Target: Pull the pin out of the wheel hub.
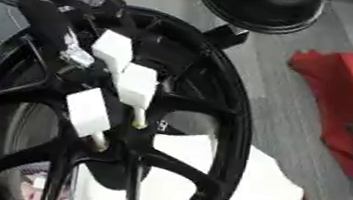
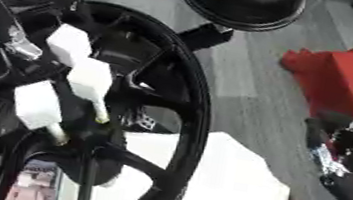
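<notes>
We observe a glossy black spoked alloy wheel [image 1: 211,128] filling the left and centre of both eye views, its rim tilted and running from upper centre down to the lower edge. At the hub [image 1: 125,137], where the spokes converge, three pins with white block-shaped heads stand out of the wheel: an upper pin [image 1: 113,50], a middle pin [image 1: 137,85] with a pale shaft leading down into the hub, and a lower pin [image 1: 89,111] whose short shaft also meets the hub. All three appear seated. The robot's left hand [image 1: 68,49], black with silver joints, comes in from the upper left and lies over the spokes just beside the upper white head; its fingers are open, not curled round that head. The robot's right hand [image 2: 348,159] shows at the right edge, well apart from the wheel, its dark fingers relaxed and holding nothing. Behind it lies a crumpled red cloth [image 2: 352,79] on the grey floor [image 2: 254,79]. A white sheet [image 1: 262,196] lies beneath the wheel's lower part.
</notes>
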Available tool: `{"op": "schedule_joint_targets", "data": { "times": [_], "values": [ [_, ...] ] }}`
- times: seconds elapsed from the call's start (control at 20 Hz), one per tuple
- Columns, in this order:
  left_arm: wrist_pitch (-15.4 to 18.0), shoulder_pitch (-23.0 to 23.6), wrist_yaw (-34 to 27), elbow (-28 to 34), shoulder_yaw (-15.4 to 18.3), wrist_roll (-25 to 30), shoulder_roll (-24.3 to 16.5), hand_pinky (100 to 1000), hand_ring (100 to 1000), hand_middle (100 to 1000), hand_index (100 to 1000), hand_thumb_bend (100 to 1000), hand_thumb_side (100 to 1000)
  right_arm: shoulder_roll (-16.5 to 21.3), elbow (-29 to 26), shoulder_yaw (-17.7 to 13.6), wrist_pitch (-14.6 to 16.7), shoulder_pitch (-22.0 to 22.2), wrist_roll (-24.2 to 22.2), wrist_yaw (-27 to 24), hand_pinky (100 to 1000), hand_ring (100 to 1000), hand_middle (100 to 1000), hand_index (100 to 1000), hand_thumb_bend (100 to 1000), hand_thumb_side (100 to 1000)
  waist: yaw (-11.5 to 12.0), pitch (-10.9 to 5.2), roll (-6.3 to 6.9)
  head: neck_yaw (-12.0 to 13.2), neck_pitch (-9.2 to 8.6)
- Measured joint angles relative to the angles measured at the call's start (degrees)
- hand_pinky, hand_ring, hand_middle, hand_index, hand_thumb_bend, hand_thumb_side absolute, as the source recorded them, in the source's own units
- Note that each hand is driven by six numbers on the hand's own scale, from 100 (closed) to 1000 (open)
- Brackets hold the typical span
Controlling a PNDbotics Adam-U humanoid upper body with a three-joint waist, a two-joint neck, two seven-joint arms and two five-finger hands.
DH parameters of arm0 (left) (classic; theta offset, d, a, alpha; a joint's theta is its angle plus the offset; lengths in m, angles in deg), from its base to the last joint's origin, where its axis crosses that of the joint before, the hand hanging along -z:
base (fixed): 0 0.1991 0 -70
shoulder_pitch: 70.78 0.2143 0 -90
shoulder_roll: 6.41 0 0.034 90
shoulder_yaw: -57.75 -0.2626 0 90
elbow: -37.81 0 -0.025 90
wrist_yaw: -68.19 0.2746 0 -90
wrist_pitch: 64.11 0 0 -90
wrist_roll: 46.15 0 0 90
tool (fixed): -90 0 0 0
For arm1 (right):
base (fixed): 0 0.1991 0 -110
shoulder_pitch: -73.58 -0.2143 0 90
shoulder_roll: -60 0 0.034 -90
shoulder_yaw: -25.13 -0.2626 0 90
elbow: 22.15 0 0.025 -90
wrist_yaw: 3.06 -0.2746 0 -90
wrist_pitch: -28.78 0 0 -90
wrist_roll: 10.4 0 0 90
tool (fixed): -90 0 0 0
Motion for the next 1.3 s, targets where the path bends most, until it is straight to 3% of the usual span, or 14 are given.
{"op": "schedule_joint_targets", "data": {
  "times": [0.6,0.7,0.9,1.3],
  "values": [
    [0.75,0.04,-0.02,-0.69,0.4,-0.74,0.5,866,866,763,866,311,524,-0.38,0.0,-0.01,-0.18,-0.38,0.18,0.0,983,764,572,736,263,369,-0.14,0.27,-0.01,0.02,-0.29],
    [0.83,0.04,-0.18,-0.69,0.42,-0.81,0.51,848,827,713,825,288,471,-0.39,0.0,-0.02,-0.28,-0.39,0.28,0.0,983,764,572,736,262,370,-0.16,0.34,0.0,0.03,-0.46],
    [1.0,0.04,-0.34,-0.69,0.45,-0.98,0.72,826,778,634,754,261,454,-0.43,0.0,-0.04,-0.35,-0.42,0.36,0.0,984,764,572,736,261,370,-0.21,0.54,0.04,0.05,-0.49],
    [0.92,0.08,-1.41,-0.69,0.5,-0.9,0.94,753,665,498,588,100,366,-0.46,0.0,-0.08,-0.45,-0.44,0.72,0.0,985,764,572,736,261,371,-0.23,0.6,0.06,0.06,-0.5]
  ]
}}
